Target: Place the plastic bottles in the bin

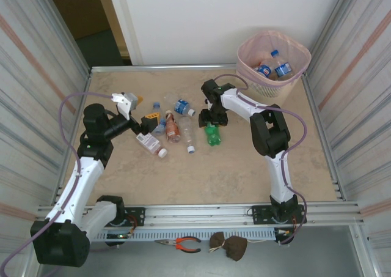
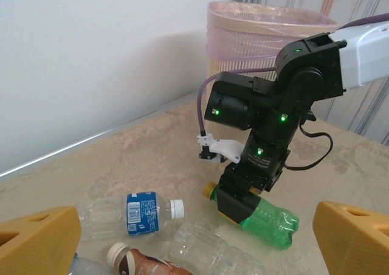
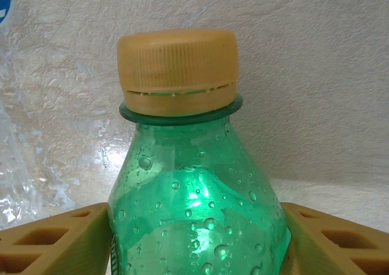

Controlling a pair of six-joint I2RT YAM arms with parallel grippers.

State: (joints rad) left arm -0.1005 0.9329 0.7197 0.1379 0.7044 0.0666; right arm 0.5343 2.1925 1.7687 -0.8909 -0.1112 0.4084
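Looking from the near edge, what does the left gripper (image 1: 145,108) hold? (Ana)

Nothing. Its jaws stand fully apart over the loose plastic bottles (image 1: 173,129) in the middle of the table (image 1: 244,173). (Ben)

And the right gripper (image 1: 212,123)? (Ana)

It is a little farther out, down at the green bottle (image 1: 213,137), which lies on the table. The long axis of the bottle runs from near to far, with the cap (image 3: 177,68) at the far end. The fingers (image 3: 55,241) stand across that axis, one on each side of the shoulder. They are about half closed and seem to touch the plastic, but I cannot tell how firm the squeeze is. (Ben)

Where is the bin (image 1: 243,52)? (Ana)

Farthest, in the far right corner, beyond and to the right of this gripper, so the right arm is the nearer one. Two bottles lie inside it. (Ben)
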